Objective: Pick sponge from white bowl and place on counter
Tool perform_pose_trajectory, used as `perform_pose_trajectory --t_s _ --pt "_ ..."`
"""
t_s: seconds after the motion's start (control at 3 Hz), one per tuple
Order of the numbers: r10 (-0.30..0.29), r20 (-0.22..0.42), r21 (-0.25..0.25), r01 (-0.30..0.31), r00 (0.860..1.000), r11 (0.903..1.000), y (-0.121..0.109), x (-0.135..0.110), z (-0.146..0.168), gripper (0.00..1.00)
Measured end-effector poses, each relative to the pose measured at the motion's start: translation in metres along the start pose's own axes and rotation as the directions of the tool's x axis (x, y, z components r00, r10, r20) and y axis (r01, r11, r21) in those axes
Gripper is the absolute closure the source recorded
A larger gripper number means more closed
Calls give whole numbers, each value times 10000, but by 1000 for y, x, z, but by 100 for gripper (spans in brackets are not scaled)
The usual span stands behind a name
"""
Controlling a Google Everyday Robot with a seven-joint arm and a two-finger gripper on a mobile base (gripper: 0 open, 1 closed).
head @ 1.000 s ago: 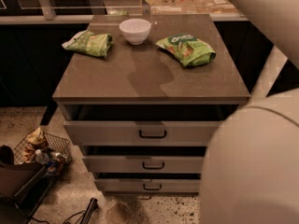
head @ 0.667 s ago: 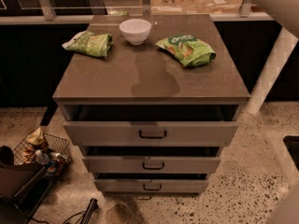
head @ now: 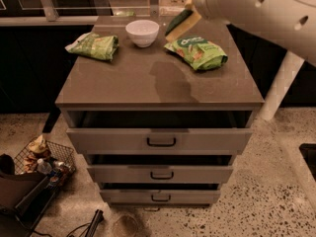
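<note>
The sponge [head: 180, 23], dark green over pale yellow, hangs tilted in the air at the end of my arm, just right of the white bowl [head: 142, 32] and above the back of the counter [head: 148, 80]. My gripper [head: 193, 13] is shut on the sponge's upper end; most of it is hidden behind my white arm [head: 261, 9], which reaches in from the upper right. The bowl stands at the back centre of the counter and looks empty.
Two green snack bags lie on the counter, one at back left [head: 94, 46] and one at back right [head: 197, 52] under the sponge. The cabinet's top drawer [head: 160, 141] is slightly pulled out. A white post [head: 279, 90] stands to the right and a wire basket [head: 44, 162] on the floor to the left.
My arm has left the lower right foreground and now reaches in at the top right, holding the sponge beside the bowl. The bowl and bags have not moved.
</note>
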State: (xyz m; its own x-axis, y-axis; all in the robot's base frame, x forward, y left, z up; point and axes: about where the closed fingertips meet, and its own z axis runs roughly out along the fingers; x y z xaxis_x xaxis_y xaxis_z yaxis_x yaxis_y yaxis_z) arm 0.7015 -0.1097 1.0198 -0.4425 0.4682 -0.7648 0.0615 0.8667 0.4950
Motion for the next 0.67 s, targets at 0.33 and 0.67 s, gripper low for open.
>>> perform_pose_trajectory --t_s 0.33,0.67 --pt "518 -1374 255 -488 9892 9985 -34 71 19 100" --pt "721 -2474 20 -739 9662 9973 -41 128 46 100"
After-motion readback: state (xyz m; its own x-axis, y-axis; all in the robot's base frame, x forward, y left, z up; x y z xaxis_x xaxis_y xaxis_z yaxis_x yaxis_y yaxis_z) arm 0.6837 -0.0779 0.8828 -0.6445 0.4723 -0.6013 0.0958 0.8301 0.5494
